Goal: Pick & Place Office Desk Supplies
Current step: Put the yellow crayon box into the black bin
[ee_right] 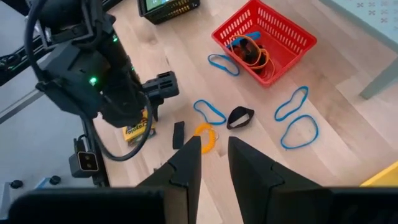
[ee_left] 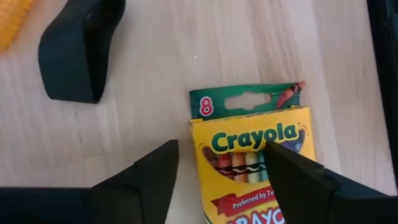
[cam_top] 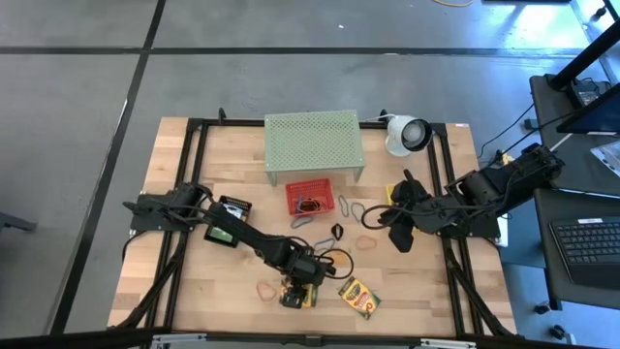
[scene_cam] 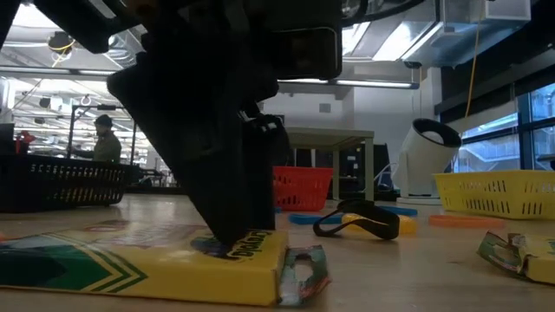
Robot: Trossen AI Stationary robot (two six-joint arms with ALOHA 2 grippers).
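Both our arms are matte black with chunky housings. Left arm [ee_right: 93, 81] has a green status LED and looped black cabling. The left gripper [ee_left: 217, 180] fingers [ee_left: 155, 171] are dark angular wedges, as are the right gripper [ee_right: 214, 162] fingers.

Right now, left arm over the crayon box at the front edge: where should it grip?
Across the two long side edges of the crayon box, coming straight down. It lies flat, face up; the open left gripper has one finger on the box face, so shift sideways first to straddle it.
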